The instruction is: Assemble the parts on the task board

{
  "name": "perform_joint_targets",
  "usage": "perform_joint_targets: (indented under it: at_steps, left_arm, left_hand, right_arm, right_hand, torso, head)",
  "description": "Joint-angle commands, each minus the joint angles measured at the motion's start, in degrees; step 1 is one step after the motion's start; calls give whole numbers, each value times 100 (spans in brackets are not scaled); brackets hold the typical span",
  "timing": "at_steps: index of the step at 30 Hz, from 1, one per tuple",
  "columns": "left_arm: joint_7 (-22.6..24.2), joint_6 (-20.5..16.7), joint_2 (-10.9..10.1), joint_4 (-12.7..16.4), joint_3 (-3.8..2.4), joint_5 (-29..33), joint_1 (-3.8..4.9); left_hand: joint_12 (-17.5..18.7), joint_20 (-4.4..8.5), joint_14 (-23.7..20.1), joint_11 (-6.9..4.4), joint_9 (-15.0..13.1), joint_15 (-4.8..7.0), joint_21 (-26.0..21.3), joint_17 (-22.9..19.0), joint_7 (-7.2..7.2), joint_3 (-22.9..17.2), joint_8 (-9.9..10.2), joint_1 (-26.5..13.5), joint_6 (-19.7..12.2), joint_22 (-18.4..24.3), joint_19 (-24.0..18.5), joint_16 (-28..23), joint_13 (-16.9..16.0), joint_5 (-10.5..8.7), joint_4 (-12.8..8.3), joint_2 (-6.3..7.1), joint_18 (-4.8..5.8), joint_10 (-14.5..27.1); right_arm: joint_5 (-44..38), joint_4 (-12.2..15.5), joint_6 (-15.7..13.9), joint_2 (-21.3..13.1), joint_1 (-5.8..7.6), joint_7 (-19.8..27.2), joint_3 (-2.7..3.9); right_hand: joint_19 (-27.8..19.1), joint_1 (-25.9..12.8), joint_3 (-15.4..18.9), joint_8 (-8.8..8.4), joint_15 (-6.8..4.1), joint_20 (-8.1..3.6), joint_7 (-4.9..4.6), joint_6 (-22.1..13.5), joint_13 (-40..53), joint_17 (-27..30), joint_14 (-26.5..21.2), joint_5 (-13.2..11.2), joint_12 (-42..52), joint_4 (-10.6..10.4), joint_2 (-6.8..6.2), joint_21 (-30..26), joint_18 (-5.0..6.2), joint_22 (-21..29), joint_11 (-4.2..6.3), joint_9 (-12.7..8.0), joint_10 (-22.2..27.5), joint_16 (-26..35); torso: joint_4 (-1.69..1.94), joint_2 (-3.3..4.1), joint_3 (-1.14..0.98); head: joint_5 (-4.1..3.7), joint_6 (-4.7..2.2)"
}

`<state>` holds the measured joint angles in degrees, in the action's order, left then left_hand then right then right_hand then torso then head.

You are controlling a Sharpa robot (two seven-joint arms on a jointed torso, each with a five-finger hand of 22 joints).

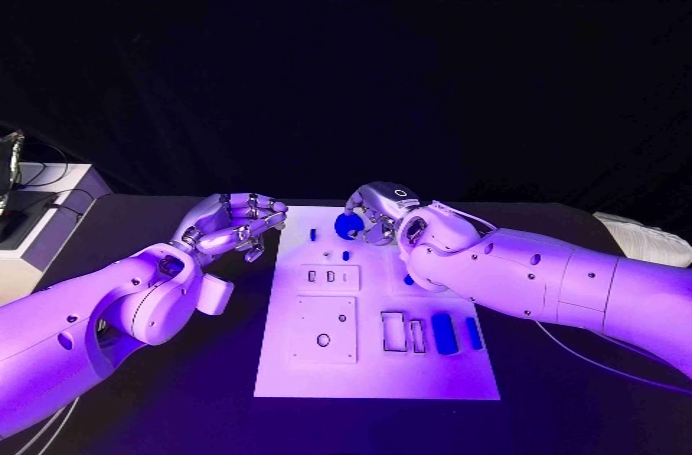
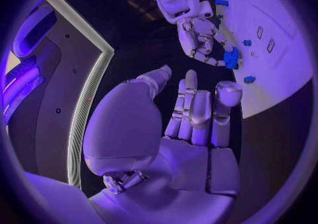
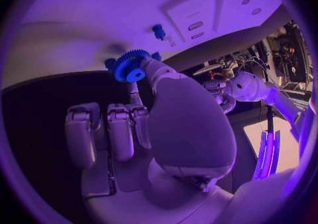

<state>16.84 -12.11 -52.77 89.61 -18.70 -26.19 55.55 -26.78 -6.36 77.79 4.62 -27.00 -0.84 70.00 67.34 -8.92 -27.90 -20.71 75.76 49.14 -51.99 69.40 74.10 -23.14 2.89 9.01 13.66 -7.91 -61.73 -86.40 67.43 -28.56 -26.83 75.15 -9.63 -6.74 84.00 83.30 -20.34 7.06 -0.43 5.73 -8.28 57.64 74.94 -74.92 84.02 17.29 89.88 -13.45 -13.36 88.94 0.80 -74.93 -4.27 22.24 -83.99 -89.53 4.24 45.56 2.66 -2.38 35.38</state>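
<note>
The white task board (image 1: pixel 289 370) lies mid-table with recessed slots. My right hand (image 1: pixel 382 210) hovers over the board's far edge and pinches a blue toothed gear (image 1: pixel 348 225) between thumb and a finger; the gear (image 3: pixel 130 66) shows clearly in the right wrist view. My left hand (image 1: pixel 231 225) hangs just off the board's far left corner, fingers loosely bent, holding nothing (image 2: pixel 192 113). Two blue bars (image 1: pixel 443 333) lie in slots near the board's right front. Small blue pegs (image 1: pixel 346 256) stand near the far edge, one peg (image 3: pixel 158 32) just in front of the gear.
A pale box with cables (image 1: pixel 43 220) stands at the table's left edge. A white object (image 1: pixel 642 237) lies at the far right. Raised white plates with small slots (image 1: pixel 329 277) and a hole (image 1: pixel 323 340) sit on the board's left half.
</note>
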Motion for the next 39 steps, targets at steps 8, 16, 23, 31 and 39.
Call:
perform_joint_targets:
  at_steps: [8,16,23,31,39]
  left_arm:
    - [33,22,31,1,-4,7,2]
    - [19,30,41,-4,-4,7,2]
    - [-17,57,41,-8,-4,7,2]
    - [-41,90,52,-19,-4,7,1]
    - [-52,101,57,-29,-4,7,1]
  left_hand:
    - [-12,3,-6,0,-8,8,20,10,3,13,-3,-2,-32,-6,-43,23,-6,1,-6,-53,44,22]
    - [-12,3,-6,0,-8,8,20,10,3,13,-3,-2,-32,-6,-43,23,-6,1,-6,-53,44,22]
    - [-33,3,-8,2,-10,8,29,5,1,14,-6,8,-34,-11,-48,25,-19,0,-6,-64,44,40]
    - [-35,3,-11,3,-10,7,26,0,0,15,-6,9,-36,-4,-54,22,-20,0,-6,-65,42,47]
    - [-35,3,-11,3,-10,7,26,0,0,15,-6,9,-36,-4,-54,22,-20,0,-6,-65,42,47]
  right_arm:
    - [-181,-193,143,148,-42,-28,-12]
    - [-258,-345,155,249,-84,-64,-33]
    - [-265,-442,197,324,-124,-59,-36]
    - [-263,-513,175,361,-135,-62,-37]
    - [-193,-522,293,353,-137,-42,-37]
  right_hand:
    - [510,-42,-55,33,-37,-36,1,37,1506,-1380,570,-15,12,0,10,-10,-39,-1370,59,-1,-601,-17]
    - [502,-48,-72,24,-38,-39,0,27,1506,-1369,567,-21,12,3,12,-21,-36,-1357,61,-6,-601,-14]
    - [489,-77,-102,0,-39,-43,-11,-5,1506,-1353,564,-35,12,12,-11,-38,-30,-1339,55,-18,-601,-11]
    - [466,-156,-155,-67,-15,-32,-49,-98,1506,-1319,556,-35,12,20,-49,-69,-20,-1304,26,-48,-601,-1]
    - [429,-356,-140,-194,61,31,-110,-270,1506,-1293,550,-40,12,-4,-124,-120,-4,-1251,-29,-97,-601,6]
  torso:
    - [-25,-8,-14]
    - [-1,-5,-16]
    - [-15,-5,-10]
    - [-12,-10,-1]
    - [-19,-13,-7]
  head:
    - [22,27]
    - [25,30]
    - [51,39]
    - [46,47]
    - [44,38]
